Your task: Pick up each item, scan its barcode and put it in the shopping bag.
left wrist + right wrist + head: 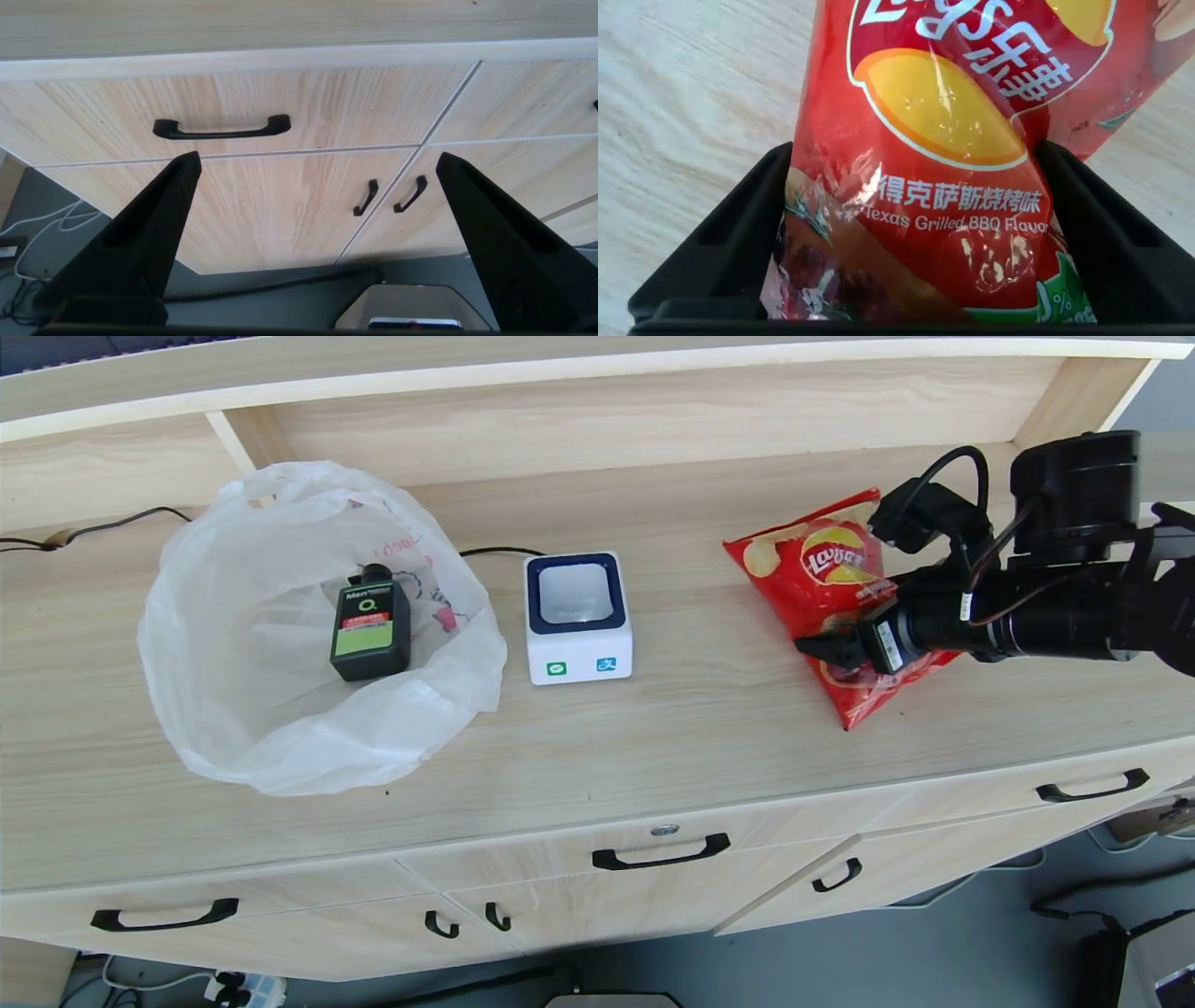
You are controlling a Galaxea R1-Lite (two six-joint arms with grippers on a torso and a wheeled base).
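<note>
straddling chips (831, 569) crosswise toward near end w/ open r gripper (836, 651), long axis near-to-far, scanner (577, 616) well to its left, bag (233, 737) beyond; l gripper (318, 159) gaping open by drawers (280, 215).

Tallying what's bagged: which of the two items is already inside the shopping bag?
The dark bottle with the green label; it sits inside the white shopping bag. The red chip bag is on the counter, between the fingers of the right gripper.
</note>
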